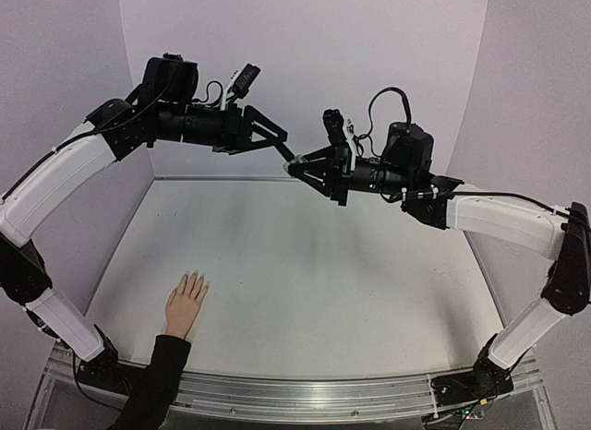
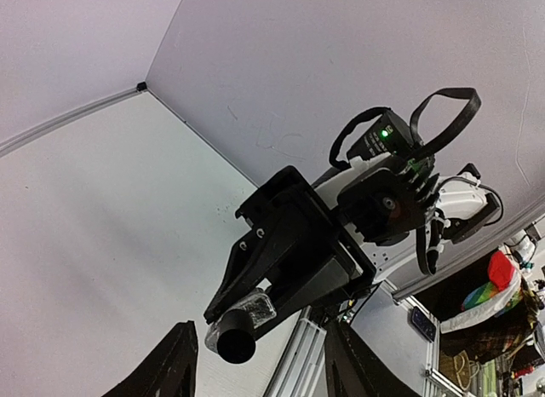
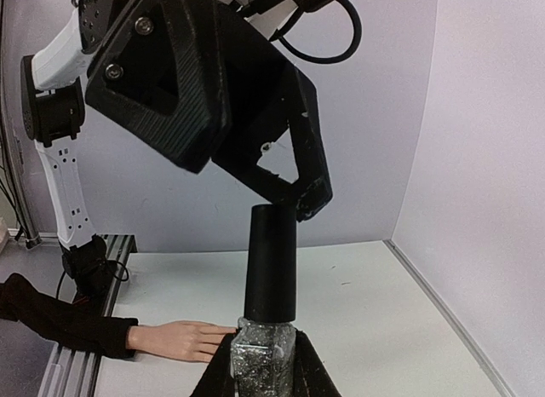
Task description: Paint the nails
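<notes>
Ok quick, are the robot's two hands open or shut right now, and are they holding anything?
Left gripper: open, holding nothing.
Right gripper: shut on the black-capped bottle.

nails [image 1: 192, 280]: too small to tell | sleeve [image 1: 159, 375]: cut by bottom edge | bottle [image 3: 266, 353]: base cut off

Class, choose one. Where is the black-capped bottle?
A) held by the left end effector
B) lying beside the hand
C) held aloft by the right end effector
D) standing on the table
C: the right end effector is shut on the bottle, well above the table.
</notes>
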Controlling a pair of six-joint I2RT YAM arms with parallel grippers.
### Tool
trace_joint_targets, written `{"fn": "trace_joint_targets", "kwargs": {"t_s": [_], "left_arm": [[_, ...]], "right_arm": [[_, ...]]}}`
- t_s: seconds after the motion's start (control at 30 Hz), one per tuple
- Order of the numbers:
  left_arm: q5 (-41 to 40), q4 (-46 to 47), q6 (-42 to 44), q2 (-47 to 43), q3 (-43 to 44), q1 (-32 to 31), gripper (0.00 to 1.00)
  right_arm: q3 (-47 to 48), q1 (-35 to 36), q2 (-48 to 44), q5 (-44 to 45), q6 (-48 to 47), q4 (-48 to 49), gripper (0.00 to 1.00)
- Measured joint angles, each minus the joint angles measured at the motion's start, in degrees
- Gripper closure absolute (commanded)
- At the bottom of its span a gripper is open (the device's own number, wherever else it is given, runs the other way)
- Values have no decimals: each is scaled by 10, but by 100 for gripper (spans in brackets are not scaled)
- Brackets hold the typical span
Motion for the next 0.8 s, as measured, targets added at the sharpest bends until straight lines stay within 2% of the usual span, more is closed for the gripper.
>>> {"fn": "trace_joint_targets", "kwargs": {"t_s": [0.1, 0.4, 0.5, 0.63, 0.7, 0.8], "left_arm": [[19, -8, 7, 3, 0, 0, 43], [41, -20, 19, 27, 3, 0, 61], [44, -27, 21, 34, 3, 0, 72], [44, -36, 25, 37, 3, 0, 95], [40, -39, 34, 37, 3, 2, 100], [45, -38, 47, 37, 3, 3, 100]], "right_arm": [[0, 0, 0, 2, -8, -6, 100], [0, 0, 0, 3, -15, -15, 100], [0, 1, 0, 4, -18, -15, 100], [1, 2, 0, 4, -20, -15, 100], [2, 2, 0, 8, -16, -20, 100], [7, 2, 0, 2, -9, -26, 100]]}}
